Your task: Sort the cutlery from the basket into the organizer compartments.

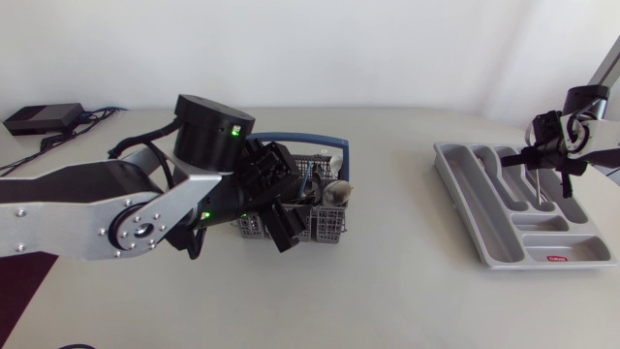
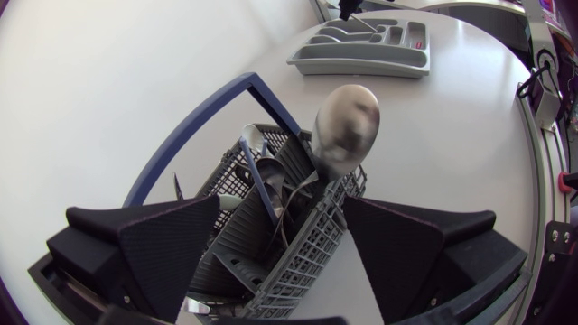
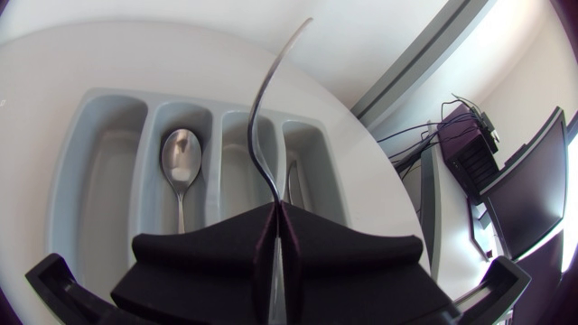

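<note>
Placing step, I judge: right gripper [image 3: 274, 209], clamped on a thin utensil [image 3: 252, 117], has the organizer [image 3: 149, 135] under it; next, lower and release into the matching compartment. Meanwhile the left gripper [image 2: 282, 206] stands spread around the basket [image 2: 312, 248].

Left arm [image 1: 68, 208]: silver-grey flat links, black joints. Fat black cylindrical joint [image 1: 211, 131] with small green light [image 1: 235, 129]. Round silver hub [image 1: 142, 231] ringed by small screws. Black cables [image 1: 136, 147] alongside. Left pincer [image 2: 289, 244]: matte black, broad wedge fingers [image 2: 167, 248]. Right arm [image 1: 603, 73] silver-grey, right pincer [image 3: 275, 236] matte black.
</note>
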Robot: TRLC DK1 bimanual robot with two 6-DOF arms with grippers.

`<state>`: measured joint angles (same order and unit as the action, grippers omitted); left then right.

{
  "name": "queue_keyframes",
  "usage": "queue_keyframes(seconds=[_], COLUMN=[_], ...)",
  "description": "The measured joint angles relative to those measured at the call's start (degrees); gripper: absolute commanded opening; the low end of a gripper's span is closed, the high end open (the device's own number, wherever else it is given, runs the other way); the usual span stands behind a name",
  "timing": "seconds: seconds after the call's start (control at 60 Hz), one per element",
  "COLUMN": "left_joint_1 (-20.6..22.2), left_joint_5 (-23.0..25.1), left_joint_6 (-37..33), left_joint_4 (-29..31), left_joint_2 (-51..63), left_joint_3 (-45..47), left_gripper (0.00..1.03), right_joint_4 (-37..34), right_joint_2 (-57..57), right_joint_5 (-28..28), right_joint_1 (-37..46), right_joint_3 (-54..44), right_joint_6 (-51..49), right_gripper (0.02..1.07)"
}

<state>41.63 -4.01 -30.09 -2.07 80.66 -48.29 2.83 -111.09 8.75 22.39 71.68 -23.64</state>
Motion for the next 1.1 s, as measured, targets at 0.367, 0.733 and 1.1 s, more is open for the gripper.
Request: queue_keyframes(seconds=[0.367,0.733,1.1], left_joint_1=[0.2,0.2,0.3], left_joint_5=[-1.0,-1.0,-2.5], left_joint_6=[0.0,0.0,-1.1], left_joint_4=[0.0,0.0,-6.5], left_joint_2=[-1.7,-1.9,-1.9], left_joint_3=[0.7,1.2,2.7], left_gripper=[0.94,0.94,0.93], right_joint_4=[-1.7,-4.3,-3.5], right_joint_2=[-10.5,-14.2,-4.1], right_joint_5=[2.0,2.0,-0.3], right_joint_1=[0.0,-0.4,-0.6], right_joint_3=[8.3,10.5,2.1], right_joint_6=[1.3,2.7,2.9], right_gripper=[0.11,0.45,0.88])
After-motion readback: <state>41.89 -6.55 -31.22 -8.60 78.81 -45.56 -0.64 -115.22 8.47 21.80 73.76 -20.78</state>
